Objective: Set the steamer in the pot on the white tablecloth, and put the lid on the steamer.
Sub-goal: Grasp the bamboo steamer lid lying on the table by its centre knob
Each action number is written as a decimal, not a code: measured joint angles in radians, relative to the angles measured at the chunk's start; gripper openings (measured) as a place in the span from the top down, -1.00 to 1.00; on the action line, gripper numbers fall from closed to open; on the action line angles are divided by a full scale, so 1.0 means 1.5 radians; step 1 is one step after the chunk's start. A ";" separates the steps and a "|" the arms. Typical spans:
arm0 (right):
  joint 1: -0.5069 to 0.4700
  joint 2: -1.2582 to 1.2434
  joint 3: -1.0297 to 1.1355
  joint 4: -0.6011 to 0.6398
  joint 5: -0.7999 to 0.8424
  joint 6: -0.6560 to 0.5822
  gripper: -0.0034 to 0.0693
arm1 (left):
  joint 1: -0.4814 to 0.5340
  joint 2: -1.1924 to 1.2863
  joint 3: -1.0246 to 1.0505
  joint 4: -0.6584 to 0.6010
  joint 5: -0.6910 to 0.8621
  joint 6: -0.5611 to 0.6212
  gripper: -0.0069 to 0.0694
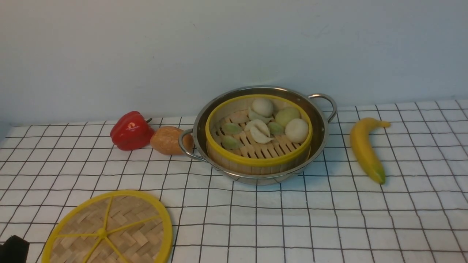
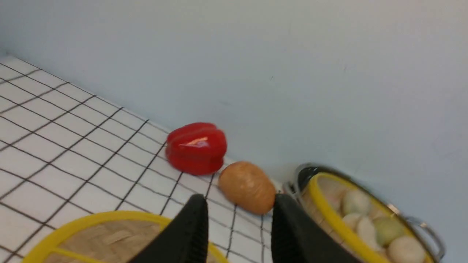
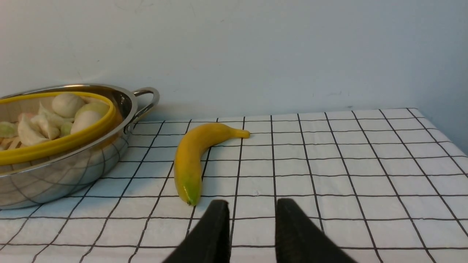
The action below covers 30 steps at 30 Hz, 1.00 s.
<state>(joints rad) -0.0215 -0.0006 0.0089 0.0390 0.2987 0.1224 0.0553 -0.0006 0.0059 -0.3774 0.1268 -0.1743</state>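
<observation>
The steamer (image 1: 259, 160), a bamboo basket with a yellow rim holding pale buns and dumplings, sits inside the shiny steel pot (image 1: 318, 120) on the white tablecloth (image 1: 292, 219). The woven lid (image 1: 109, 230) lies flat on the cloth at the near left. In the left wrist view my left gripper (image 2: 239, 201) is open over the lid (image 2: 106, 237)'s far edge, with cloth and the potato beyond showing between its fingers; the steamer (image 2: 329, 212) shows beside it. My right gripper (image 3: 251, 202) is open and empty, well above the cloth, near the banana and to the right of the pot (image 3: 65, 171).
A red pepper (image 1: 131, 130) and a brown potato (image 1: 167, 140) lie just left of the pot's handle. A banana (image 1: 365, 148) lies to the pot's right. A pale wall runs behind the table. A dark piece of the left arm (image 1: 12, 250) shows at the near-left corner.
</observation>
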 joint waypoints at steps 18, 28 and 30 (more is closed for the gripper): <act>0.000 0.000 0.000 0.000 0.000 0.000 0.25 | 0.000 0.504 -0.449 0.199 0.577 0.233 0.18; 0.000 0.000 0.000 0.000 0.000 0.005 0.25 | 0.000 0.951 -0.586 0.222 0.523 0.313 0.18; 0.000 0.000 0.000 0.000 0.000 0.005 0.25 | 0.000 0.983 -0.600 0.221 0.523 0.323 0.18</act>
<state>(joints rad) -0.0215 -0.0008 0.0089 0.0391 0.2987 0.1297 0.0553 1.4741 -0.8945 -0.0464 0.9107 0.3104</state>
